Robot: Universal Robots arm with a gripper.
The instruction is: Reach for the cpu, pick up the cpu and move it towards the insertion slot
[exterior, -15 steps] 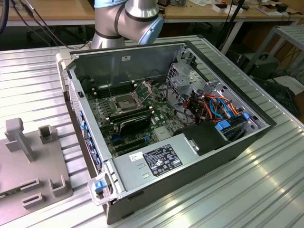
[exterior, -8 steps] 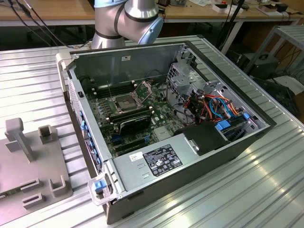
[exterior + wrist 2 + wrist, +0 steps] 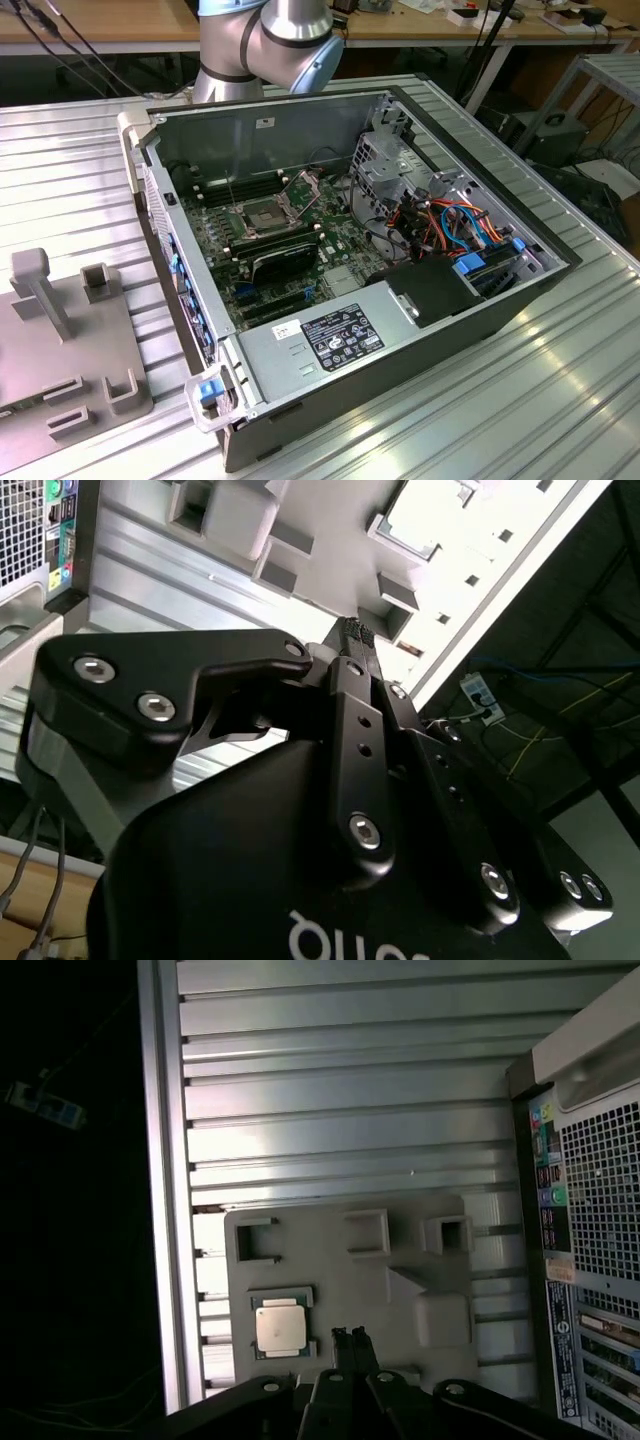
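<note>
A ribbed aluminium table top (image 3: 560, 400) is taking up most of the exterior view, and its grooves are shining under bright light. At 12 o'clock a long wooden workbench (image 3: 100, 20) is standing behind it, with dark cables (image 3: 62, 55) hanging down. At 2 o'clock a grey metal rack (image 3: 612, 70) is standing. In the first wrist view a dark floor (image 3: 70, 1260) is lying beside the table, and a pale power strip (image 3: 45, 1105) is resting on it.
</note>
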